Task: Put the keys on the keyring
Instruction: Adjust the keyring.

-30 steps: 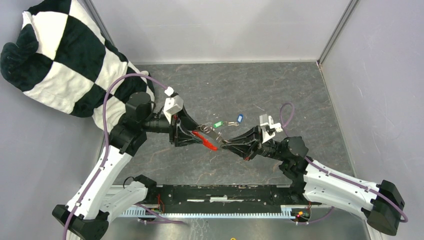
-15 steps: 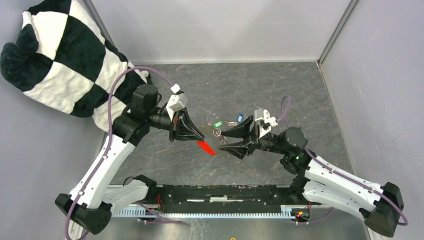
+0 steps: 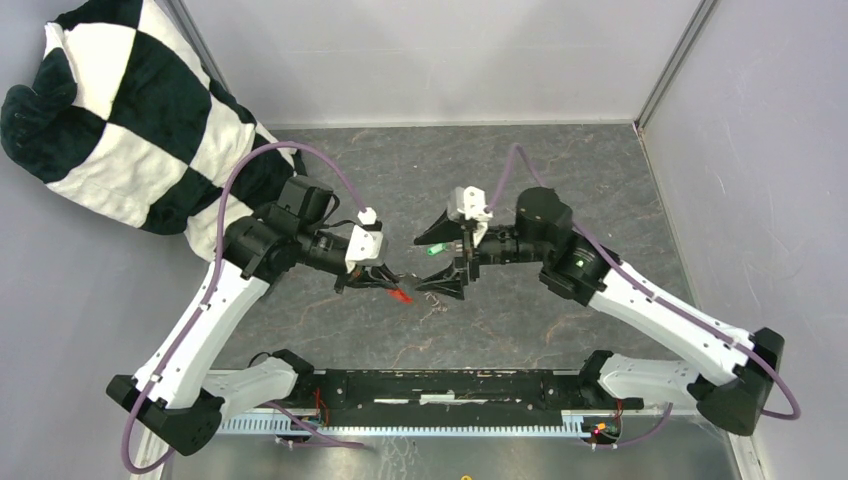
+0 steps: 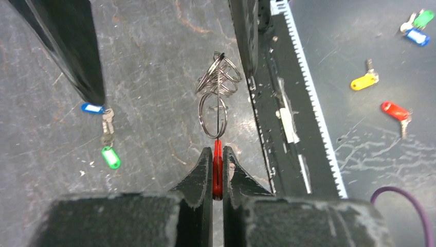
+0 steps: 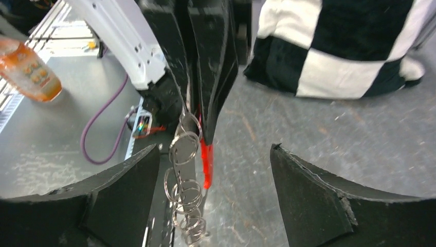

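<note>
My left gripper (image 4: 217,150) is shut on the edge of the red tag (image 4: 218,172) of the keyring. Its chain of thin metal rings (image 4: 219,92) hangs free from the tag. In the top view the left gripper (image 3: 388,282) holds the tag (image 3: 401,296) well above the table. My right gripper (image 3: 425,265) stands open facing it, its jaws either side of the rings (image 5: 186,198) without touching. On the table lie the keys, one with a green head (image 4: 110,157) and one with a blue head (image 4: 92,108). Only the green one (image 3: 434,250) shows from above.
A black-and-white checkered cushion (image 3: 120,110) fills the back left corner. Grey walls close the back and right sides. Beyond the table's toothed front edge (image 4: 303,87), lower down, lie loose yellow (image 4: 364,81) and red (image 4: 395,110) tagged keys. An orange bottle (image 5: 28,64) stands off the table.
The right gripper has opened, let go of the keyring and swung up and back. The left gripper has shut on the red tag and turned lower, towards the table's middle.
</note>
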`<state>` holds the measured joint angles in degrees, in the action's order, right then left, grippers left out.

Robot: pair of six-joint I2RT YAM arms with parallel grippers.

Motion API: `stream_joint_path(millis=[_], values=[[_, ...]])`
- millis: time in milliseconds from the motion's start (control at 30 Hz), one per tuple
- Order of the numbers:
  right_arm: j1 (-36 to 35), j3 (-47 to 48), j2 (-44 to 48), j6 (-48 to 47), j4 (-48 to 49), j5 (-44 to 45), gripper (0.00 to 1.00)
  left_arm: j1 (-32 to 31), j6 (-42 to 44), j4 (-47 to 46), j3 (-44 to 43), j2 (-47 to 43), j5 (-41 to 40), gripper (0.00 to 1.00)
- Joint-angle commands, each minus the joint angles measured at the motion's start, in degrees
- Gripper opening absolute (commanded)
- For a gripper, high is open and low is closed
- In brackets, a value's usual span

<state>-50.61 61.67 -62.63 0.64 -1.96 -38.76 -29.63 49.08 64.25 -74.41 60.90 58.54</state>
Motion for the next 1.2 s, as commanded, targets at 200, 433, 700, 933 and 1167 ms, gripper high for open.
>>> stream_joint_path(millis=[200,433,700,933,1167], values=[[-1.8,1.5,-3.4,-3.2,-3.5,-3.3,0.74,-1.2,13.7,2.0,-4.0,-0.7,-9.4,0.02],[-1.9,-1.3,1.1,-5.8,-1.9,-1.7,0.79,-1.8,26.9,5.4,-7.2,-0.5,-17.8,0.02],[-2.0,-0.7,-0.2,-4.6,0.9,-3.2,0.78,-4.1,33.7,6.2,-4.2,-3.1,-19.5,0.02],[-3.4,2.1,-5.5,-2.3,4.1,-8.1,0.78,-5.9,38.1,5.0,-1.7,-5.8,-20.8,0.02],[-7.1,5.3,-9.0,-7.2,-2.4,-7.6,0.75,-6.3,40.7,4.2,0.3,-7.4,-21.3,0.02]])
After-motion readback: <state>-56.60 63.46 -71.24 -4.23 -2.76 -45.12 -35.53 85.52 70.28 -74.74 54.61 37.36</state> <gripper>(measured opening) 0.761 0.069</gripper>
